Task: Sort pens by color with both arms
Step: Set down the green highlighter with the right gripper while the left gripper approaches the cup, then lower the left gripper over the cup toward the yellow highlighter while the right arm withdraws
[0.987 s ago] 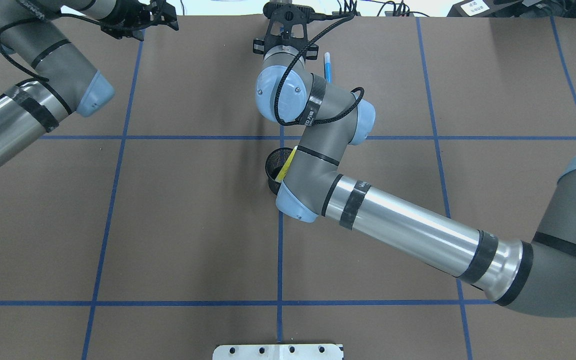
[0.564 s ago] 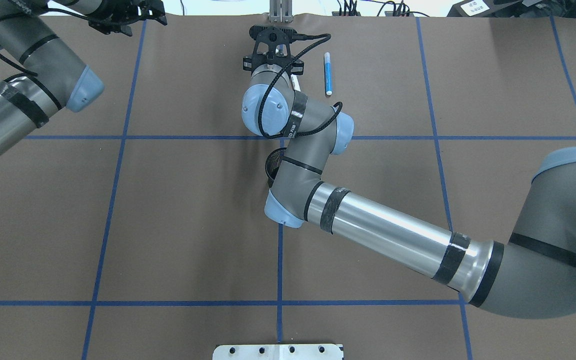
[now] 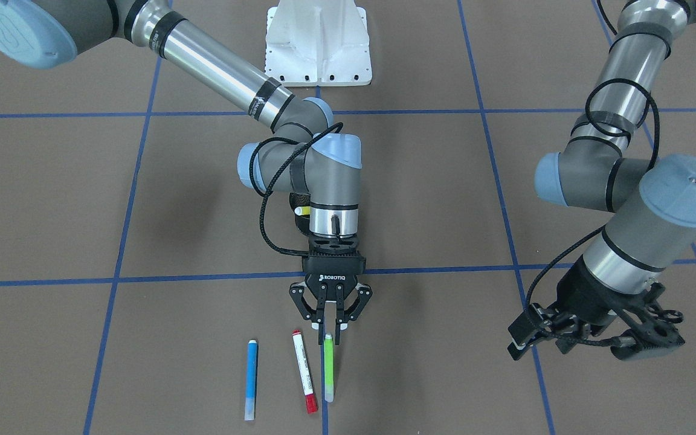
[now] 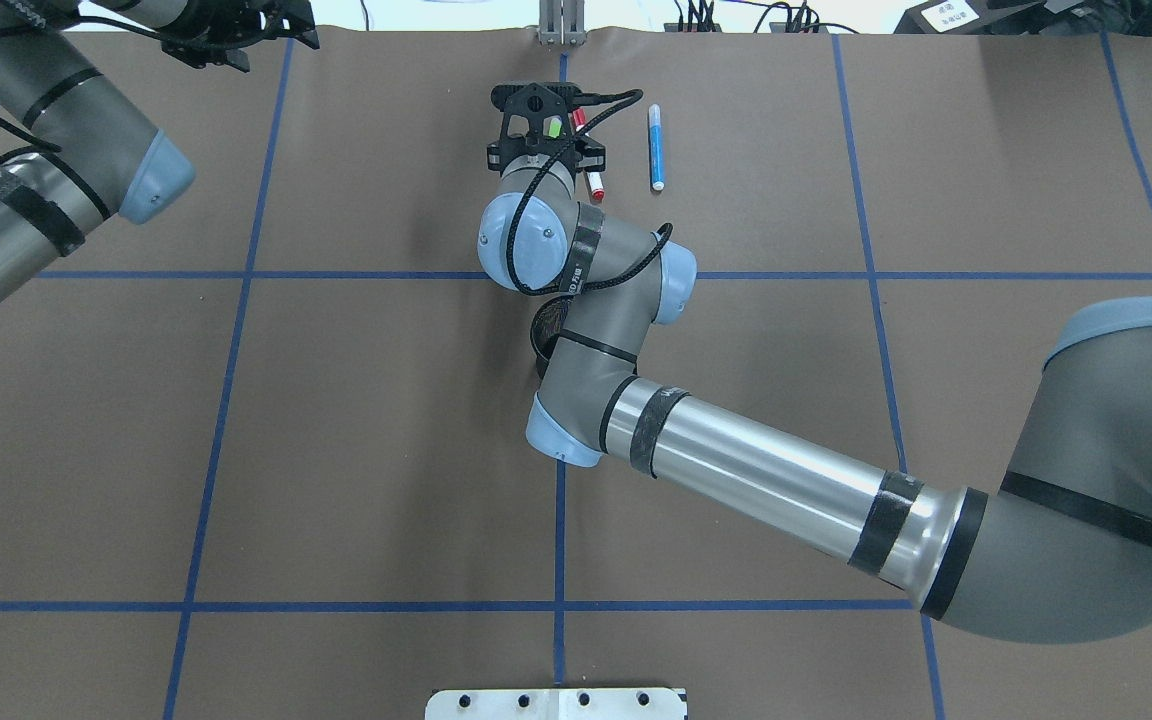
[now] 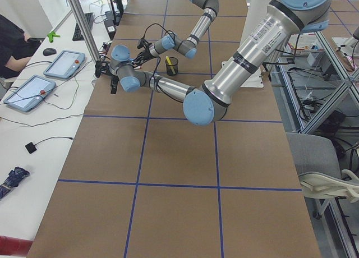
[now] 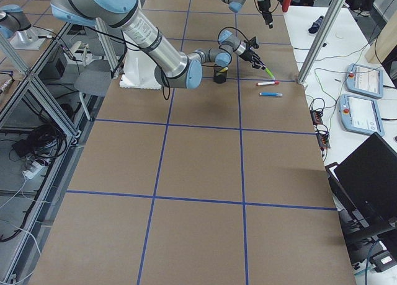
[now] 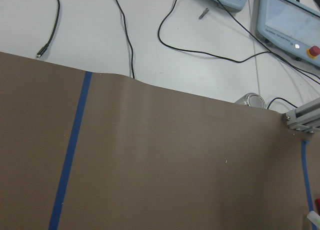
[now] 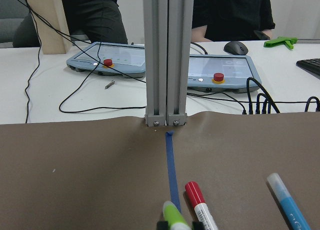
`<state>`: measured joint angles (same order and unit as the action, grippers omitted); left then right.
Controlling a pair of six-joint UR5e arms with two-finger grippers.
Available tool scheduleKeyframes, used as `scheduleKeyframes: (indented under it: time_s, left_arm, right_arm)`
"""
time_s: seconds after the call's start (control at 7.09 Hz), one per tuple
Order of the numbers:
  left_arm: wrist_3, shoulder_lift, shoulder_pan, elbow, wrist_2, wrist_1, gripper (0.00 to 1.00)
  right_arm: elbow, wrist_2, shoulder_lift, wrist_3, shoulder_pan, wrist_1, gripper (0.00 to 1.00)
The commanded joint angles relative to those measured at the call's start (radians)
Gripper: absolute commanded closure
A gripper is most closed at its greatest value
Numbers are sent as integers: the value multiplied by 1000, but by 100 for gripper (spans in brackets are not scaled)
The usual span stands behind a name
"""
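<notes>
My right gripper (image 3: 327, 329) hangs over the table's far side, shut on the top end of the green pen (image 3: 328, 370), whose other end slopes down toward the table (image 6: 267, 67). In the right wrist view the green pen (image 8: 172, 216) sits between the fingertips. Beside it lie the red-capped white pen (image 3: 304, 372) and the blue pen (image 3: 251, 378), parallel on the brown mat. The yellow pen (image 3: 301, 211) stands in the black mesh cup (image 5: 171, 67), mostly hidden behind the right arm. My left gripper (image 3: 523, 338) hovers open and holds nothing near the far left corner (image 4: 276, 32).
An aluminium post (image 8: 165, 57) stands at the far edge, right behind the pens. Behind it a white desk holds control tablets (image 8: 112, 57), cables and seated people. The white pedestal base (image 3: 318, 42) sits at the robot's side.
The right arm came down at the far edge, and the green pen now shows in its gripper beside the red one. The left arm drew back further to the left corner.
</notes>
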<state>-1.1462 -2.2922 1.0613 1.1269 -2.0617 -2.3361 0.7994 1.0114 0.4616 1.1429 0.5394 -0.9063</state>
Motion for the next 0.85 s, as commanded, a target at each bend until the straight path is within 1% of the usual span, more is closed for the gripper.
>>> scheduleKeyframes:
  time_s: [0.0,0.14,0.28,0.42,0.56,0.7]
  left_arm:
    - [0,2,0,1,0,0,0]
    - [-3,0,3,1,0,1,0]
    - [-6,-9,11,2,-2,6,0]
    - [-10,-27,8,2,-23,18,0]
    - [-23,-62,8,7,-90,82,0]
    - [-35,-117,2,22,-157,203,0]
  right_arm:
    - [23,63,-14,-98,16,0,0]
    - [67,160,-17,-167,55,-2,0]
    - [110,326,-14,-182,127,-8,0]
    - [132,490,-14,-187,201,-9,0]
    - [147,639,-15,-178,270,-17,0]
    - [212,736,-11,-178,328,-155,0]
